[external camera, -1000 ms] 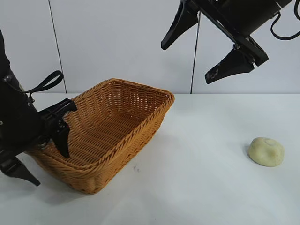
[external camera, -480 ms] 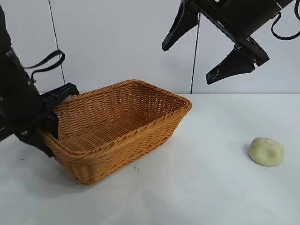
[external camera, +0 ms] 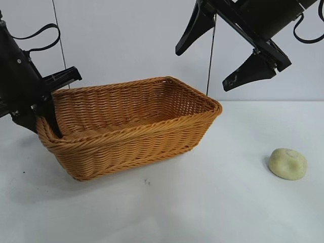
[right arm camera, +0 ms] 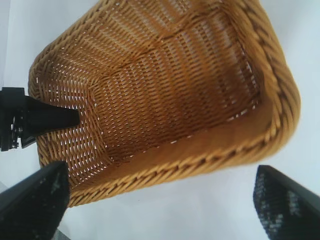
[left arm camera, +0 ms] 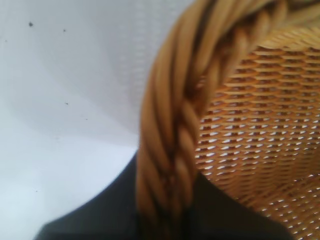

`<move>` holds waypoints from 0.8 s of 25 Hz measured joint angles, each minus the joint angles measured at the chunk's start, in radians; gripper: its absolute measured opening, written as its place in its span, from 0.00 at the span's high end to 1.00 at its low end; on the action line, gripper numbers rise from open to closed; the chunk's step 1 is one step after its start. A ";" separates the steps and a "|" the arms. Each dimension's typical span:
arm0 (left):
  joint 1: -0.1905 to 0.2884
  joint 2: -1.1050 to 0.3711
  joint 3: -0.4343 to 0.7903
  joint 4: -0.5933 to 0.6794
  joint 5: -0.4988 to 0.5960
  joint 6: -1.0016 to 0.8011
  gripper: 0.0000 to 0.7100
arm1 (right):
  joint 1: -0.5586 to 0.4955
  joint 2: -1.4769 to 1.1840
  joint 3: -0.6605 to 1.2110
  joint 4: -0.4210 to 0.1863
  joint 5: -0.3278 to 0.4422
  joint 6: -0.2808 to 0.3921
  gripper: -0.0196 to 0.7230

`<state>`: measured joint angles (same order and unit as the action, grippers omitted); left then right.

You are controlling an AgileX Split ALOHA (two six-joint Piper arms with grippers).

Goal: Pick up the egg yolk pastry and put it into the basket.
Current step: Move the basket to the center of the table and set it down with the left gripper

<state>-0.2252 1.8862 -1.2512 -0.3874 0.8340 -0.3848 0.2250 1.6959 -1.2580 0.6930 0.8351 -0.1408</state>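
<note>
The egg yolk pastry (external camera: 287, 163), a pale yellow dome, lies on the white table at the right, well apart from both grippers. The orange-tan wicker basket (external camera: 142, 147) stands left of centre. My left gripper (external camera: 48, 124) is shut on the braided rim at the basket's left end; in the left wrist view the rim (left arm camera: 170, 130) runs between its dark fingers (left arm camera: 100, 215). My right gripper (external camera: 201, 69) hangs open high above the basket's right end with nothing in it. The right wrist view looks down into the basket (right arm camera: 200, 162), which has nothing inside.
White tabletop (external camera: 217, 202) stretches between the basket and the pastry and along the front edge. A pale panelled wall closes the back. In the right wrist view the left gripper (right arm camera: 30, 122) shows at the basket's far end.
The left gripper has closed on the basket's rim and risen, swinging the basket so its long side faces the front and its far end lies farther right. The right arm and pastry stay put.
</note>
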 joint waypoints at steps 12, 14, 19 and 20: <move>-0.041 0.086 -0.097 -0.073 0.107 0.263 0.85 | 0.000 0.000 0.000 0.000 0.000 0.000 0.04; -0.055 0.106 -0.109 -0.093 0.108 0.293 0.85 | 0.000 0.000 0.000 0.000 0.000 0.000 0.04; -0.060 0.168 -0.135 -0.104 0.094 0.316 0.85 | 0.000 0.000 0.000 0.000 0.001 0.000 0.04; -0.059 0.179 -0.136 -0.102 0.083 0.321 0.85 | 0.000 0.000 0.000 0.000 0.001 0.000 0.04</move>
<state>-0.2843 2.0656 -1.3876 -0.4893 0.9172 -0.0638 0.2250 1.6959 -1.2580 0.6930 0.8358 -0.1408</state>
